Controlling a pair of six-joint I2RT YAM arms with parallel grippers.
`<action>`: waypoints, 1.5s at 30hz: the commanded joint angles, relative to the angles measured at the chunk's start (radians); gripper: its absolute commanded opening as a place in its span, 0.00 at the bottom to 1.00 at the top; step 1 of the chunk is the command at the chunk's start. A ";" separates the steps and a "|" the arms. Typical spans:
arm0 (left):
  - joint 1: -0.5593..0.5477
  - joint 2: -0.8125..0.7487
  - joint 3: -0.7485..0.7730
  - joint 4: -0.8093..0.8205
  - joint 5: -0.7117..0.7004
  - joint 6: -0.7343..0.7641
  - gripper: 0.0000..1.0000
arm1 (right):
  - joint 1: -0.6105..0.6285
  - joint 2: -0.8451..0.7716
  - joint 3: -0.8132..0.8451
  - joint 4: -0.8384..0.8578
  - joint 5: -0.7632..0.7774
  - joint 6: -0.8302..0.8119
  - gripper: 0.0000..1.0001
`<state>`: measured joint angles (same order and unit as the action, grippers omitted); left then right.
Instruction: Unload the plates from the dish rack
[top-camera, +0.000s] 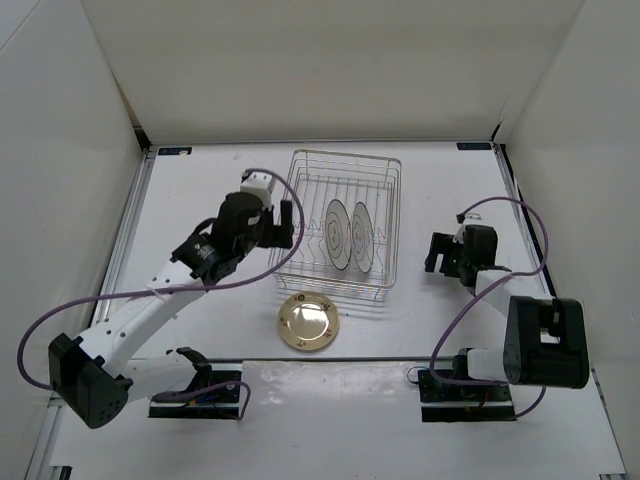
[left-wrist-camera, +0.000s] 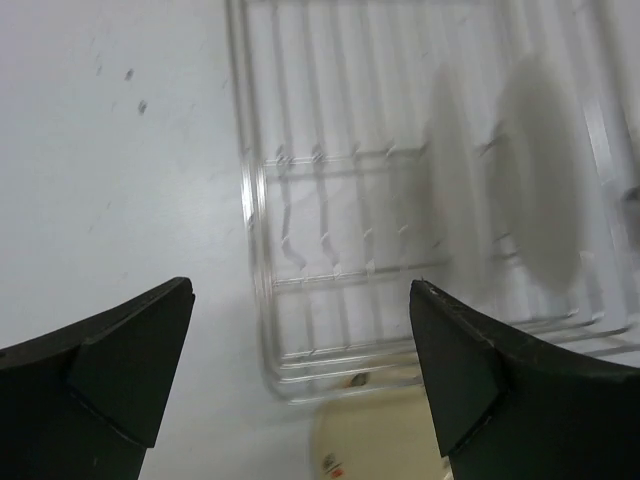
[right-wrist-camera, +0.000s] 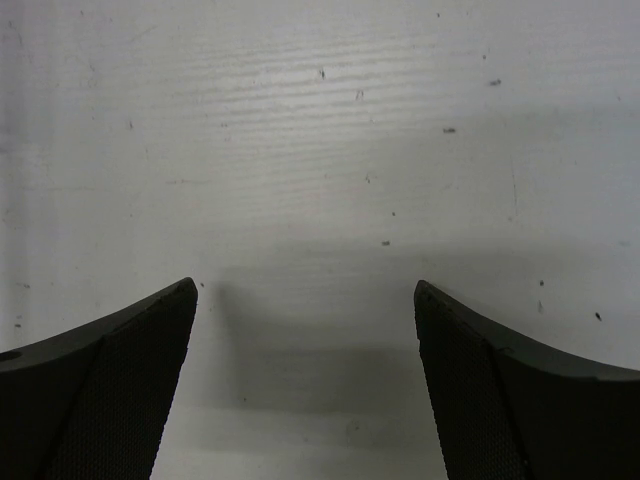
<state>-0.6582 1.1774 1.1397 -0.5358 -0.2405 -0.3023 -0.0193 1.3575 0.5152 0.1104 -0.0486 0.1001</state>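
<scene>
The dish rack (top-camera: 298, 190) of silver wire stands at the table's middle back. Two white plates (top-camera: 337, 234) (top-camera: 361, 237) with dark markings stand upright in its right half. A golden-tan plate (top-camera: 308, 321) with a shiny centre lies flat on the table just in front of the rack. My left gripper (top-camera: 283, 228) hovers open at the rack's left side, holding nothing. In the left wrist view the left gripper (left-wrist-camera: 300, 330) frames the rack's near corner (left-wrist-camera: 255, 230), the blurred white plates (left-wrist-camera: 540, 180) and an edge of the golden-tan plate (left-wrist-camera: 375, 445). My right gripper (top-camera: 443, 255) (right-wrist-camera: 305, 330) is open over bare table.
White walls enclose the table on three sides. Purple cables loop from both arms. The arm bases (top-camera: 200, 390) (top-camera: 465, 385) sit at the near edge, and the rack's left half holds only wire dividers.
</scene>
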 joint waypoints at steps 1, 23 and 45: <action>0.014 -0.087 -0.239 0.161 -0.132 0.058 1.00 | -0.001 -0.081 -0.072 0.054 0.083 0.042 0.90; 0.083 -0.217 -0.581 0.378 -0.163 0.115 1.00 | -0.010 -0.411 0.117 -0.198 0.044 0.551 0.90; 0.123 -0.193 -0.575 0.362 -0.102 0.084 1.00 | 0.477 0.006 0.709 -0.471 -0.068 0.201 0.53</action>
<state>-0.5491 0.9825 0.5602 -0.1768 -0.3435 -0.2119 0.3805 1.3354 1.1835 -0.3149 -0.1844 0.3542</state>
